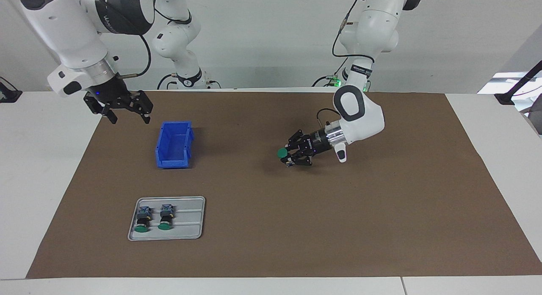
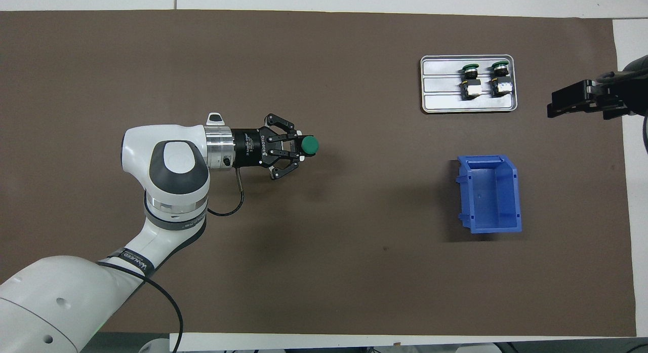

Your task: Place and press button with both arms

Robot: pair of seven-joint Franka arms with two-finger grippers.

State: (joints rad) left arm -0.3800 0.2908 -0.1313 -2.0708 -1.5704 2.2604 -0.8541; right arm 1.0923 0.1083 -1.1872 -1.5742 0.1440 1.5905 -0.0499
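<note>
Left gripper: mine, lying sideways over the bare mat mid-table, pinching the button by its body, green cap pointing mostly up.
Button: up in my left fingers, clear of the mat as far as I can tell; not in the tray, not in the bin.
Right gripper: mine too, spread wide, holding nothing, hanging high over the mat's edge at the right arm's end, beside the bin; waiting.
Bin: blue, nothing visible inside, on the mat toward the right arm's end, nearer to the robots than the tray.
Tray: grey metal, farther from the robots than the bin; two spare buttons lie in it side by side, caps pointing away from the robots.
Done: I judge the pick-up is finished, since one button is in my left grip and presented with the cap facing mostly up.
Left: the press, by my guess with the right gripper coming across to push the cap while the left holds steady; then placing the button, likely in the bin, though I can't be sure of the spot.
Progress: roughly a third to halfway by my estimate.
Risk: button could twist in the pinch when pushed.
</note>
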